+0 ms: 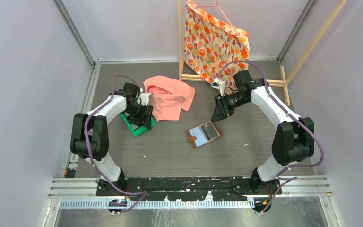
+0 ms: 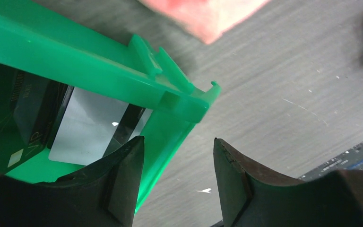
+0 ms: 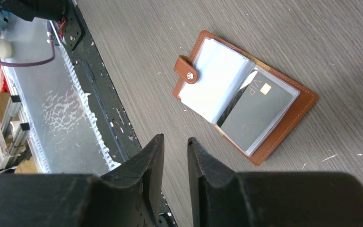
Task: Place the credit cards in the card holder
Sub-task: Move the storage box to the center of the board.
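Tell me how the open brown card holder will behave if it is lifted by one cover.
The card holder would probably flop: it lies open, its pale sleeves fanned, so the free cover should hang. Thin and flat on the table, it likely slides or turns under a push. The grey card in its sleeve might slip out if tipped.

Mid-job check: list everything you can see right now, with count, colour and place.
card holder: one, brown, open, centre.
card in holder: one, grey, in clear pocket.
tray: one, green, left side.
cards in tray: at least two, pale grey and dark.
cloth: one, pink, behind tray.
fabric: one, orange floral, hanging on wooden rack at back.
left gripper: one, black, jaws apart astride tray wall.
right gripper: one, black, jaws slightly apart, empty, near holder.
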Robot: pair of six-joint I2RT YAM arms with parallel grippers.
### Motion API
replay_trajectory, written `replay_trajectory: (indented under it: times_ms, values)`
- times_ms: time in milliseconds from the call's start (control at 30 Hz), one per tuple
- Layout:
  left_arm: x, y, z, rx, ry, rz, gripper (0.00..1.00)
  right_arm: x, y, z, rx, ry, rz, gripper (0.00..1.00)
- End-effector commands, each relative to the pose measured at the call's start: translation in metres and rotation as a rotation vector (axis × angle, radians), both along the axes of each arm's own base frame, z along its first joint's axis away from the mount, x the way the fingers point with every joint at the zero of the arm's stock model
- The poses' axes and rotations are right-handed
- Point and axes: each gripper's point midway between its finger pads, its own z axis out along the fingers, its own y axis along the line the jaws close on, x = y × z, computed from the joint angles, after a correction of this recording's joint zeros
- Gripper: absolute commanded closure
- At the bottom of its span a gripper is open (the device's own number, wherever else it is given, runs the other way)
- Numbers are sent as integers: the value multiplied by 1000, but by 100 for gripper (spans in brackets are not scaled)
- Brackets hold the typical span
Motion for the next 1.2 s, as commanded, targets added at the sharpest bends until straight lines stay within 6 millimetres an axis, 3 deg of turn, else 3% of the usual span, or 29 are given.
replay_trajectory:
  times_ms: [0, 267, 400, 500, 567, 733, 1167]
  values:
    - [-8, -16, 29, -76, -49, 18, 42, -1, 2, 16, 33, -46, 13, 70]
    - [15, -18, 85, -100, -271, -9, 38, -2, 2, 16, 37, -45, 14, 70]
    - [31, 13, 98, 77, -398, -11, 37, -3, 3, 16, 42, -42, 18, 70]
    - [44, 49, 93, 277, -482, 5, 37, -3, 3, 15, 44, -38, 20, 70]
    - [49, 60, 87, 351, -519, -48, 37, -3, 3, 15, 45, -36, 19, 70]
    - [55, 63, 64, 405, -521, -188, 36, -3, 3, 14, 46, -29, 20, 70]
    - [78, 63, 27, 432, -465, -224, 40, -3, 3, 11, 45, -22, 22, 70]
